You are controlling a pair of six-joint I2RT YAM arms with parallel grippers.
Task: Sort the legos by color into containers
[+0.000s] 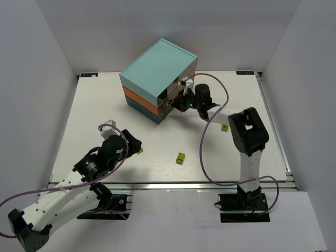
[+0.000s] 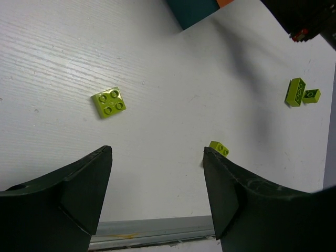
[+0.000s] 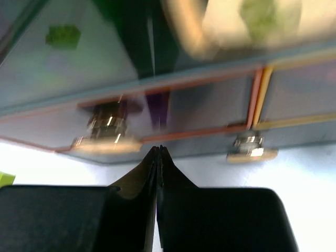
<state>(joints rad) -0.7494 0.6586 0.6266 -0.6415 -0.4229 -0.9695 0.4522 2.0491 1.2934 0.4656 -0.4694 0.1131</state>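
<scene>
The chest (image 1: 157, 65) has a light teal top, an orange middle and a dark teal bottom drawer. My right gripper (image 1: 182, 101) is shut and empty, its tips (image 3: 158, 149) close against a drawer front (image 3: 210, 105) between two metal knobs (image 3: 107, 132); that view is blurred. Green and purple shapes show dimly through the front. My left gripper (image 2: 157, 157) is open and empty above the table. Ahead of it lie yellow-green bricks: a square one (image 2: 109, 101), a small one (image 2: 219, 148) by the right finger, and a pair (image 2: 296, 92). In the top view, yellow-green bricks (image 1: 180, 157) (image 1: 224, 127) lie on the table.
White walls enclose the table on three sides. A metal rail (image 1: 173, 185) runs along the near edge. The right arm's purple cable (image 1: 205, 152) loops over the table. The chest's dark teal corner (image 2: 194, 10) shows in the left wrist view.
</scene>
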